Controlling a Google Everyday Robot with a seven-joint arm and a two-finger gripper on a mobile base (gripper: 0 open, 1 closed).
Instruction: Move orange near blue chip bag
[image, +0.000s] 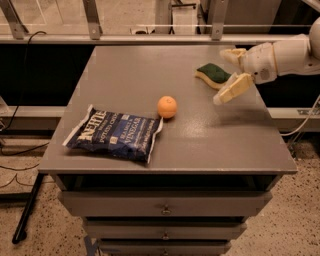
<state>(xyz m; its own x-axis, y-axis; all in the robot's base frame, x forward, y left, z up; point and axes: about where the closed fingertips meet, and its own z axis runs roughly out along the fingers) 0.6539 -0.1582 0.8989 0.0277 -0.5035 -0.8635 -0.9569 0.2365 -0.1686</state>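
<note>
The orange (167, 106) sits on the grey table top (150, 65), just off the upper right corner of the blue chip bag (114, 133), which lies flat at the front left. My gripper (226, 75) hangs open and empty above the table's right side, well to the right of the orange. One cream finger (231, 88) points forward-left, the other reaches back over the sponge.
A green-and-yellow sponge (214, 75) lies at the back right of the table, partly under the gripper. Drawers (164, 204) run below the table's front edge. A rail and glass panel stand behind the table.
</note>
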